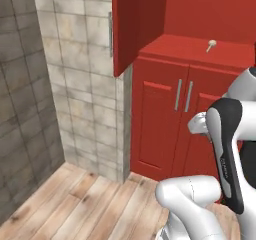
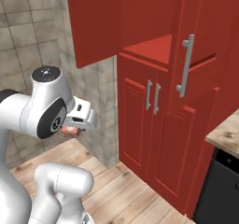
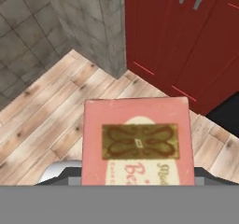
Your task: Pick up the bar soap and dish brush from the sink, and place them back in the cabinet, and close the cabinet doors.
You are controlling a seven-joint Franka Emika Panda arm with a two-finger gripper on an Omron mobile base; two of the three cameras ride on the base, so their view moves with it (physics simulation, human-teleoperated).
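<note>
My gripper (image 2: 74,126) is shut on the bar soap (image 3: 137,139), a pinkish block with a brown patterned label that hides the fingertips in the hand view. In the right base view the bar soap (image 2: 70,131) shows as a small reddish patch under the hand, held low over the floor to the left of the cabinet (image 2: 154,50). Both cabinet doors stand open: the left one (image 1: 125,24) and the right one (image 2: 200,41) with its long silver handle. On the red shelf (image 1: 190,49) lies a small pale dish brush (image 1: 211,45). The sink is out of view.
Below the shelf are two smaller red doors (image 1: 165,114) with short silver handles, both shut. A tiled wall column (image 1: 90,84) stands left of the cabinet. The floor is wood planks (image 1: 75,204). A wooden counter edge (image 2: 226,134) over a dark appliance sits at far right.
</note>
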